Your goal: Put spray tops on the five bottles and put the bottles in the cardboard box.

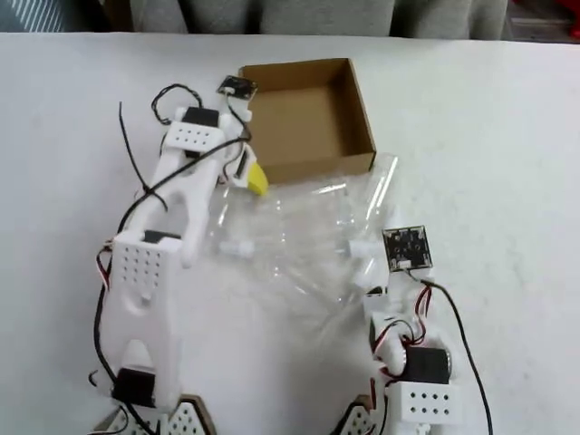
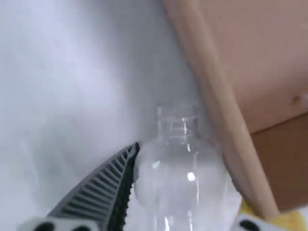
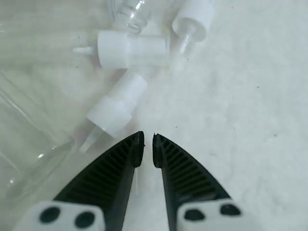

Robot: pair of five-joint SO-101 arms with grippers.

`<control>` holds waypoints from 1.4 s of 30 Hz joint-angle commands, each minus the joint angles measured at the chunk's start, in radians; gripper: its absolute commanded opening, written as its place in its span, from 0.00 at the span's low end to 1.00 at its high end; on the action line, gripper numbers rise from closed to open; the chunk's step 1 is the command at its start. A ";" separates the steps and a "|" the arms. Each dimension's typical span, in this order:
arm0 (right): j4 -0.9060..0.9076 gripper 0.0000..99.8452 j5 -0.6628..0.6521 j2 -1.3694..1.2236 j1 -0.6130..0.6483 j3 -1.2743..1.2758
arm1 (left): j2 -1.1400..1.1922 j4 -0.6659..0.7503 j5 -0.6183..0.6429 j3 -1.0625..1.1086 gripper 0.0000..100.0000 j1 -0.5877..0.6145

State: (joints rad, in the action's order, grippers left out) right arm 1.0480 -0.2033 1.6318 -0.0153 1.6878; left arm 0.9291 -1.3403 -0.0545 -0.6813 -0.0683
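Left gripper (image 1: 244, 171) has its fingers clamped around a clear bottle (image 2: 180, 144) with no top on its neck, right up against the outside of the cardboard box (image 1: 358, 109) at its near-left corner. The box has nothing in it. Right gripper (image 3: 144, 144) is over the table (image 1: 507, 136) near the right side, fingers pinched almost together on nothing, with three loose spray tops (image 3: 118, 108) just beyond its tips and the other bottles (image 1: 299, 240) lying in a heap mid-table.

Bright, even light bleaches the table (image 1: 507, 136); shadows are faint, and thin glints streak the bottles (image 1: 308, 245) mid-frame.
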 commanded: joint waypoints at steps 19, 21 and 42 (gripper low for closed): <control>0.001 0.02 -0.009 0.007 0.001 0.005 | 0.067 -0.436 0.023 -0.433 0.02 -0.019; 0.001 0.02 -0.009 0.007 0.001 0.005 | 0.065 -0.443 0.025 -0.439 0.02 -0.019; -0.021 0.02 -0.009 0.005 0.001 0.006 | -0.604 -0.267 0.015 0.302 0.02 0.008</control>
State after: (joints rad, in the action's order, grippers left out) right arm 1.0418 -0.2033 1.6333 -0.0153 1.6878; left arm 0.5178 -1.7070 -0.0422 -0.5386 -0.0760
